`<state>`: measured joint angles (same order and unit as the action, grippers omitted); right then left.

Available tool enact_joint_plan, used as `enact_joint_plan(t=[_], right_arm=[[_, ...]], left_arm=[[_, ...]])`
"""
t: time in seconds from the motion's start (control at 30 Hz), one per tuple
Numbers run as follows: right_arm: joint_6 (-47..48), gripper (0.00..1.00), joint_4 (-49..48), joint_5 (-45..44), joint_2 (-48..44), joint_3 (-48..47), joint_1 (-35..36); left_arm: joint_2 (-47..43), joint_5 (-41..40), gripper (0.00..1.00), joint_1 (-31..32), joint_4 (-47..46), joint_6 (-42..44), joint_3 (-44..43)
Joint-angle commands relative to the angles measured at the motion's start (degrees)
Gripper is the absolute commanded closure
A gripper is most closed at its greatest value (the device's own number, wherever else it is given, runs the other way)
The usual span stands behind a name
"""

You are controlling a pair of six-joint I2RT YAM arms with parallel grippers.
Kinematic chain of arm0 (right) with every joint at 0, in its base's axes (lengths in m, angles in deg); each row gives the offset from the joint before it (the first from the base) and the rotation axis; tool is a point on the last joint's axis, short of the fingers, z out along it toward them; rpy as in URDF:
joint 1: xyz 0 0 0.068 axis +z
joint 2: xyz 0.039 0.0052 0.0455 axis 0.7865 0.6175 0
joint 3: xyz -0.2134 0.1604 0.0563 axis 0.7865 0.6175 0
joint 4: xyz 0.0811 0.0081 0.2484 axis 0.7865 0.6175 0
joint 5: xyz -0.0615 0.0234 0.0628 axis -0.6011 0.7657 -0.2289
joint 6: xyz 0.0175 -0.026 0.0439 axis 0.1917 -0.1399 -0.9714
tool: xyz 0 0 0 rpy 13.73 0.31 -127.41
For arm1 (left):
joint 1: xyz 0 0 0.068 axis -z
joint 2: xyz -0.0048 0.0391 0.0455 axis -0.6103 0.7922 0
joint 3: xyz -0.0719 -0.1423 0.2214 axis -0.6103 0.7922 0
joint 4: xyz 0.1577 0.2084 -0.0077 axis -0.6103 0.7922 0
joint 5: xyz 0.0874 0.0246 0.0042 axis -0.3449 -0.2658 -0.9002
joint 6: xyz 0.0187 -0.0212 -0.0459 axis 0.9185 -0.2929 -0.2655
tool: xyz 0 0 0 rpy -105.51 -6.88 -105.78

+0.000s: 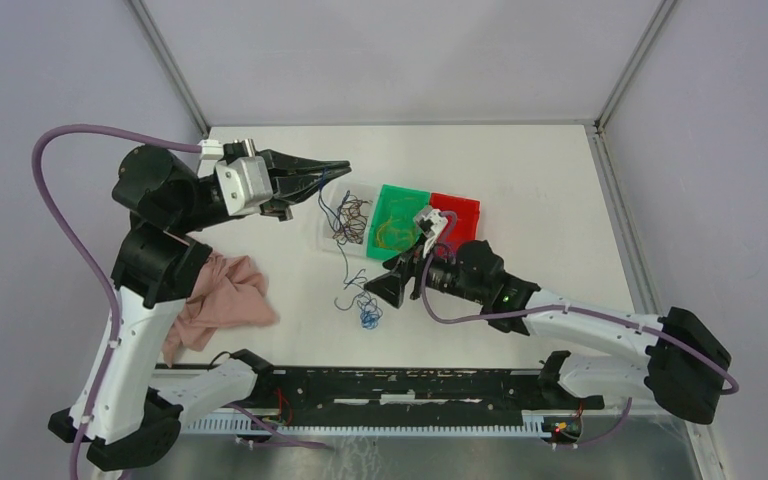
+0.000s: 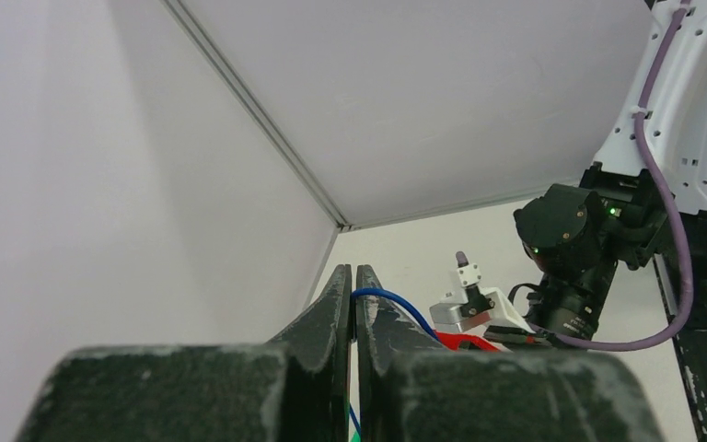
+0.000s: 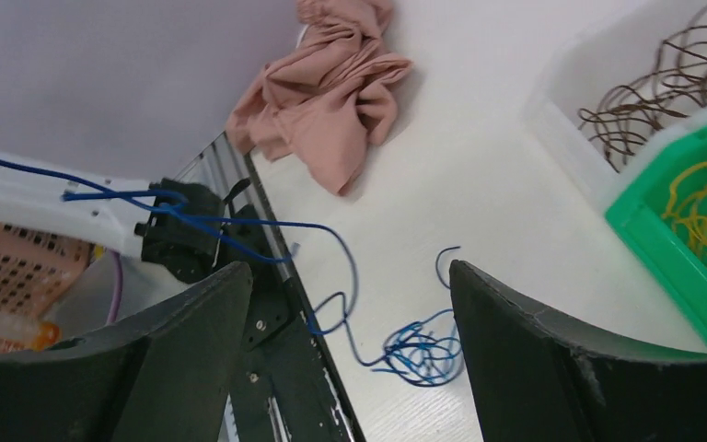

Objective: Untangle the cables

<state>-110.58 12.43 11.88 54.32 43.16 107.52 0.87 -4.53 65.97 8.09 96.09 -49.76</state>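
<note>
Pink cloth (image 1: 222,300) lies crumpled on the white worktop (image 1: 540,190) at far left, beside my left arm. My left hand (image 2: 352,273) is up above the worktop's back-left area. Its fingers are pressed together & clamped on one blue cable (image 2: 394,302), which loops out to the right of the tips in the wrist view.

Just right of that hand, a clear tray (image 3: 566,147) holds the brown cables (image 1: 352,222), a curly bunch. In front of that tray, w/ no tray under it, a heap of blue cables (image 1: 367,316) sits on the bare worktop. In the right wrist view one strand rises from the heap and stretches away up & left, out of frame.

My right hand (image 3: 350,276) hangs over the worktop near that heap, fingers wide apart, holding nothing. Behind it, a green tray (image 1: 405,195) touching the clear one holds the yellow cables (image 1: 392,232). A red tray (image 1: 465,208) butts against the green tray's right side. My right arm covers part of it, & I can't tell what it holds.
</note>
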Motion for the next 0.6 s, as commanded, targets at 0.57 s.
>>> enact_joint_plan(t=[0.57], right_arm=[[14.3, 0.47, -1.69, -5.01, 13.81, -7.6, 6.54]], left_arm=[[0.84, 0.0, 0.97, 0.22, 0.24, 1.65, -4.55]])
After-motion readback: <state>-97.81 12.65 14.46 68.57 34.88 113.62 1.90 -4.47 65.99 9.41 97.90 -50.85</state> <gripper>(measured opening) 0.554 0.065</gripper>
